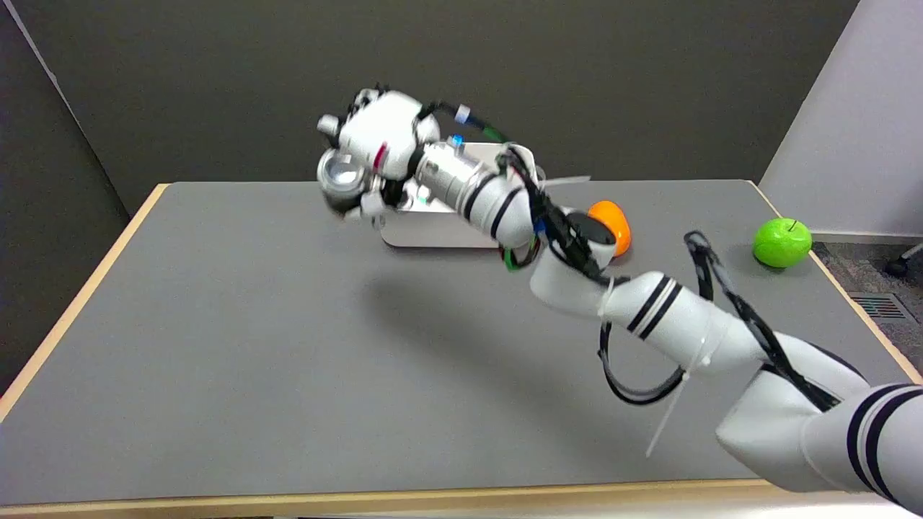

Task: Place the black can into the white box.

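Note:
My right hand (378, 140) is raised above the table near the far middle, gripping the black can (340, 180). The can lies tilted on its side in the hand, and its shiny silver end faces the camera. Just to the right of the hand and behind it stands the white box (440, 232); the forearm crosses over it and hides much of it. The can hangs off the box's left end, above the grey table, not inside the box.
An orange fruit-shaped object (613, 225) sits right of the box, partly behind my arm. A green apple (782, 243) rests near the table's (238, 346) right edge. Dark walls stand behind the table's far edge.

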Robot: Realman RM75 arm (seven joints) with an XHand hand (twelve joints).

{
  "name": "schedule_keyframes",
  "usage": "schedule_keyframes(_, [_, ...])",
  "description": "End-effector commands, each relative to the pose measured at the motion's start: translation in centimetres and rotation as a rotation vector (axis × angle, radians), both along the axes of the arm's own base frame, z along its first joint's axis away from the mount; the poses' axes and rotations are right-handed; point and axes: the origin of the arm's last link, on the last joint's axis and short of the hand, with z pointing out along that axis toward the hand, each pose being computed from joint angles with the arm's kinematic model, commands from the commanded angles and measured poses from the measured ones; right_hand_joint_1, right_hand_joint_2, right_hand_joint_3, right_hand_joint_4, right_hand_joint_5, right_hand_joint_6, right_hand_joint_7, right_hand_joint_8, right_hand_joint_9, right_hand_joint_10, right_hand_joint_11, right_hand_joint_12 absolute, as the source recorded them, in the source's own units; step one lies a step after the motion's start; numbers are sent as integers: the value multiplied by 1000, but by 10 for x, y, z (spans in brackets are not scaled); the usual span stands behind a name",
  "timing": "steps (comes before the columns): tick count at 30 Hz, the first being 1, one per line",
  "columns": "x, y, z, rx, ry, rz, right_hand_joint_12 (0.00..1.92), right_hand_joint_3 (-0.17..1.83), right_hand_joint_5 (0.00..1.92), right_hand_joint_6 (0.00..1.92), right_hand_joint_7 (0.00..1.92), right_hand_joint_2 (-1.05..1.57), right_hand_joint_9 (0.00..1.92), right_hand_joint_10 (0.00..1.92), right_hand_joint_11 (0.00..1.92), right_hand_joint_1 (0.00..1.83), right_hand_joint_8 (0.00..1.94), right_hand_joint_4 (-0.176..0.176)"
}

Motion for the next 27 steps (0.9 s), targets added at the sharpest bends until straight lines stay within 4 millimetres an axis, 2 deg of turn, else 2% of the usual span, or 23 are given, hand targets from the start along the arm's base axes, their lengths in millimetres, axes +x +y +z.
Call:
schedule_keyframes(1, [79,-55,86,-423,64,135,1505,327,609,1573,872,1095,681,1233,427,1163,1281,-64])
schedule_keyframes(4, [58,-73,111,-510,48,27,1500,321,611,1585,866,1099,677,1230,422,1162,1275,-59])
schedule_keyframes(8, [13,-89,145,-603,17,-149,1463,276,614,1611,844,1126,676,1213,410,1155,1263,-49])
schedule_keyframes(13, [-42,-91,172,-673,23,-305,1453,285,617,1610,844,1121,660,1210,377,1154,1253,-46])
schedule_keyframes(16, [-63,-88,183,-706,-9,-364,1444,301,624,1609,846,1110,657,1212,360,1159,1245,-47])
schedule_keyframes(20, [-71,-84,186,-712,-28,-374,1407,266,612,1620,840,1133,654,1192,346,1153,1250,-50])
schedule_keyframes(27, [-62,-82,170,-652,-100,-360,1400,244,600,1631,835,1148,651,1185,333,1152,1257,-56])
